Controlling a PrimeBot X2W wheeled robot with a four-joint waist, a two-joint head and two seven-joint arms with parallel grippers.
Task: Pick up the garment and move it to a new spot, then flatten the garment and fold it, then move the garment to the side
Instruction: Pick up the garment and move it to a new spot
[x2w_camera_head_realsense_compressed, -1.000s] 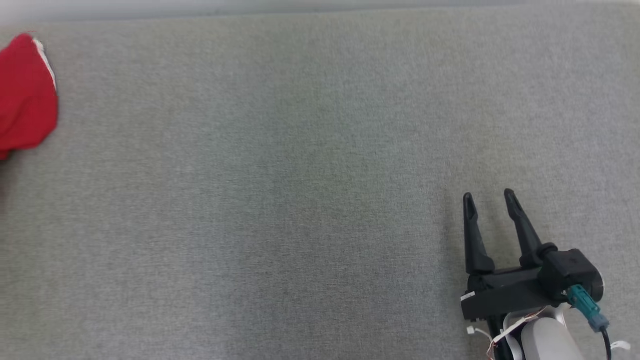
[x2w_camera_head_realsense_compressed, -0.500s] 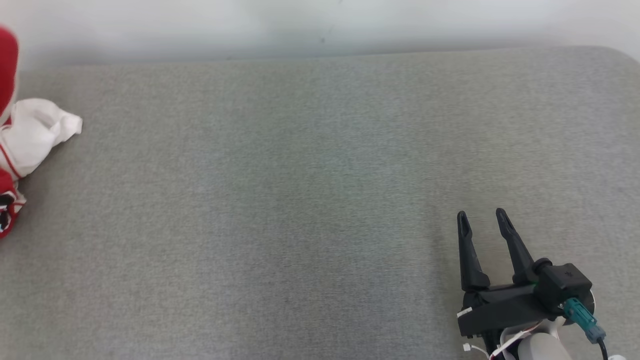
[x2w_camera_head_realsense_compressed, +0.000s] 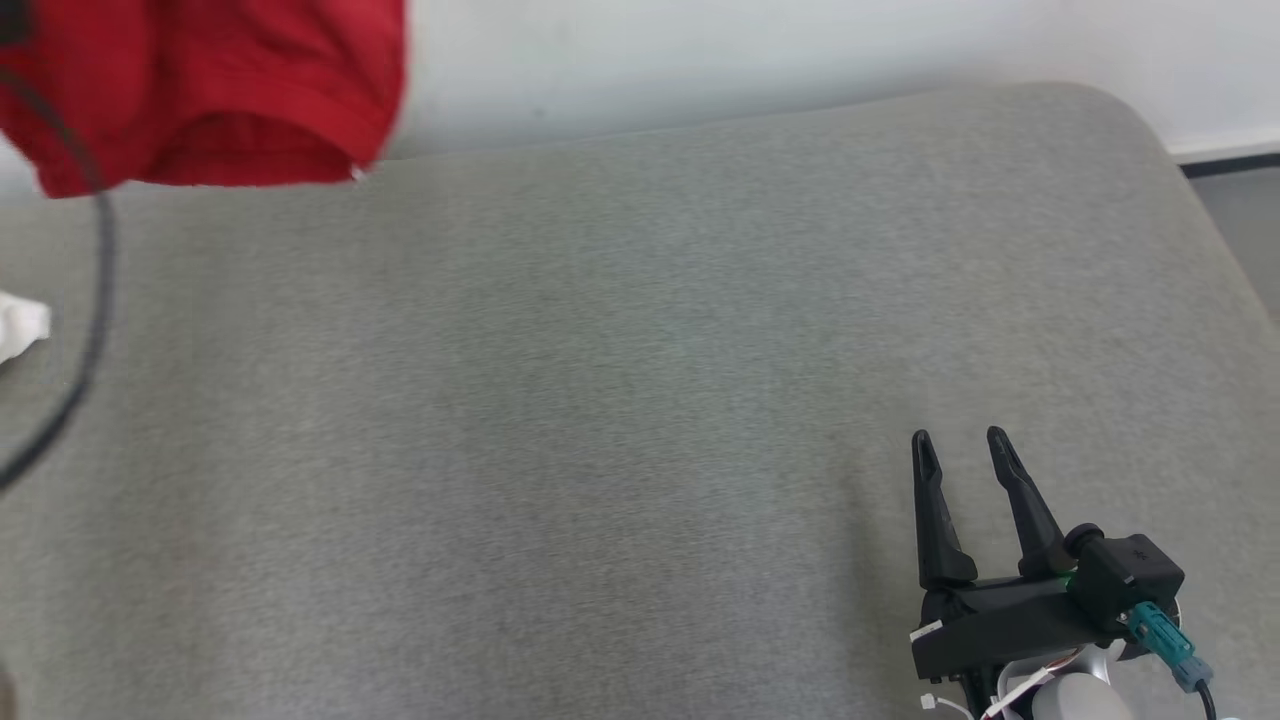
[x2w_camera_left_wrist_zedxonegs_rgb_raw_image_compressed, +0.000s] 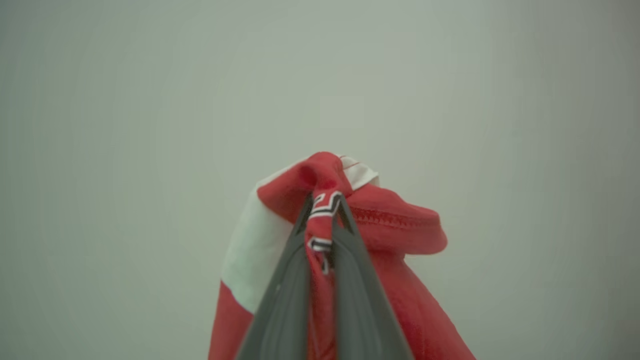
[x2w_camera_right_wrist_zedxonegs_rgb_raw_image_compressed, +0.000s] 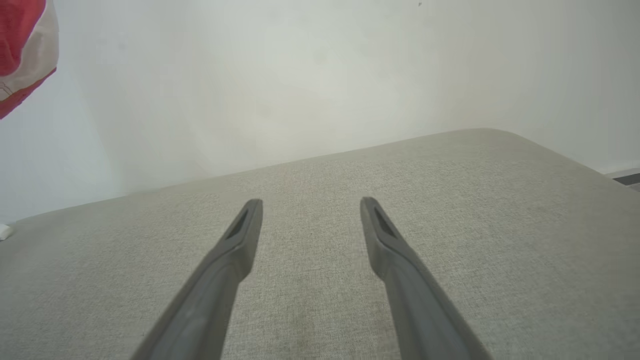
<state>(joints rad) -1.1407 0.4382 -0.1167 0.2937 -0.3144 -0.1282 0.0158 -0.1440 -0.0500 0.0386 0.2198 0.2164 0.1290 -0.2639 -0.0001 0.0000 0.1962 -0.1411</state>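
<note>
Grey woven surface (x2w_camera_head_realsense_compressed: 640, 400) meets pale wall (x2w_camera_head_realsense_compressed: 750, 50); red garment (x2w_camera_head_realsense_compressed: 200, 90) hangs above.

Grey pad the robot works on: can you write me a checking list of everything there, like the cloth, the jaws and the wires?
surface: grey fabric pad, flat, rounded far right corner.
job's things: red garment with a white panel, bunched, hanging clear of the pad at the far left.
clutter: small white bit at the left edge; cannot tell what.
jaws: left jaws shut on a fold of the garment; right jaws open, holding nothing, low over the pad.
cables: dark cable looping down at the left; teal plug with black lead by the right wrist.
surroundings: pale wall; dark skirting at the right.
</note>
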